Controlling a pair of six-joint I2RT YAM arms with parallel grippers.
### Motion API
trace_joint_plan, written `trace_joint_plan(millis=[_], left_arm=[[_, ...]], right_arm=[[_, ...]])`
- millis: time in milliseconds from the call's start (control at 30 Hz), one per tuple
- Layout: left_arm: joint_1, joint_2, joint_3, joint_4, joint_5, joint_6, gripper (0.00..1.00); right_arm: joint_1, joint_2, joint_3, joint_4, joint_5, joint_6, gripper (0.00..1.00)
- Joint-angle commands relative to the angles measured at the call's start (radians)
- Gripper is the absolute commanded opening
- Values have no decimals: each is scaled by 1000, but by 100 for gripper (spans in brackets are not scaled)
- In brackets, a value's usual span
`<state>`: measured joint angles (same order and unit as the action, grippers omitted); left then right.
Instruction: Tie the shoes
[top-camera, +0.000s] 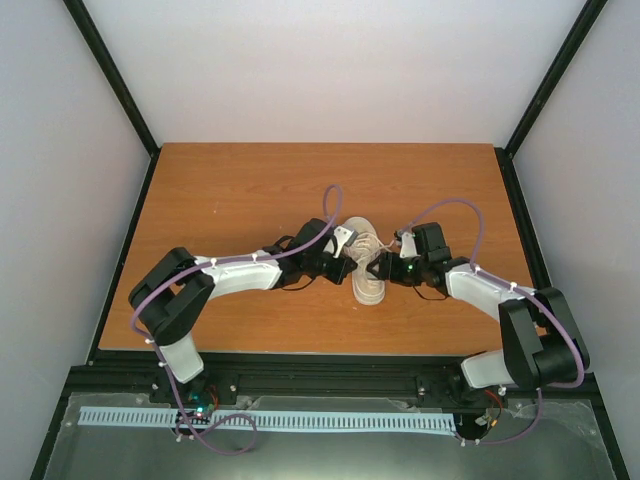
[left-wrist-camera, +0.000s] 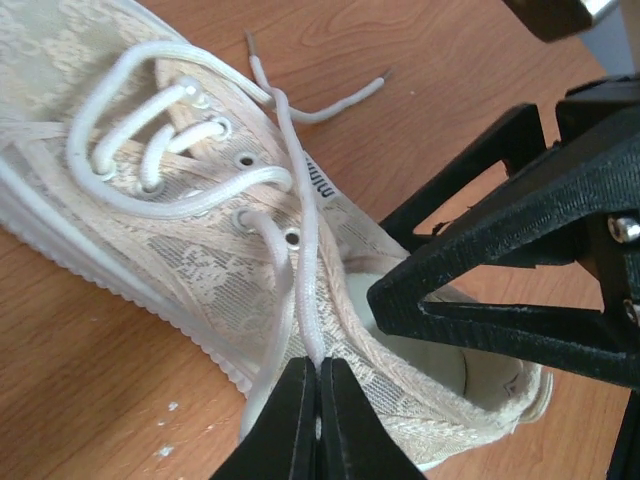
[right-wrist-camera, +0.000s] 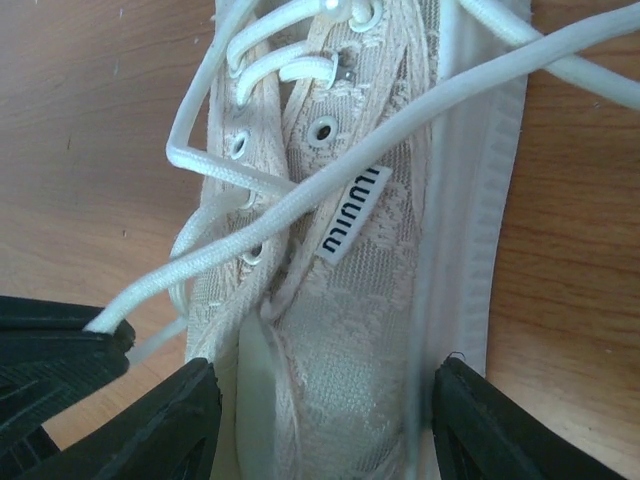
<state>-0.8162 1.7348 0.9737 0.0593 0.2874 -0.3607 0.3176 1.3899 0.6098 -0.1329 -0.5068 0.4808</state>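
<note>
The cream lace-fabric sneaker (top-camera: 367, 268) lies mid-table between both arms, toe pointing away. My left gripper (top-camera: 346, 252) is at its left side; in the left wrist view the gripper (left-wrist-camera: 318, 378) is shut on a thin white lace (left-wrist-camera: 303, 200) that runs up from the eyelets. My right gripper (top-camera: 384, 266) is at the shoe's right side. It is open (right-wrist-camera: 325, 420), its fingers (right-wrist-camera: 185, 405) straddling the shoe's side wall (right-wrist-camera: 370, 300), one at the opening and one outside the sole. The taut lace (right-wrist-camera: 330, 190) crosses that view to the left gripper.
The wooden table (top-camera: 250, 190) has white walls and black frame posts around it. Two loose lace ends (left-wrist-camera: 330, 105) lie on the wood beyond the shoe. Small white specks (left-wrist-camera: 165, 428) lie by the sole.
</note>
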Motion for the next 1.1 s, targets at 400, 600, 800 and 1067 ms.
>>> trace_joint_plan(millis=[400,600,800,1067], left_arm=[[57,-255,-160,5,25,-79,1],[70,-298,-176,7,23,-102,1],[72,-284,-173,34,60,-127,1],[73,-275,-176,38,71,-132,1]], right_arm=[[15,-212,51,-158,383,71,75],[15,-131,41,20,220,197,74],[16,-39,39,149,136,360,69],[16,18,27,206,124,459,67]])
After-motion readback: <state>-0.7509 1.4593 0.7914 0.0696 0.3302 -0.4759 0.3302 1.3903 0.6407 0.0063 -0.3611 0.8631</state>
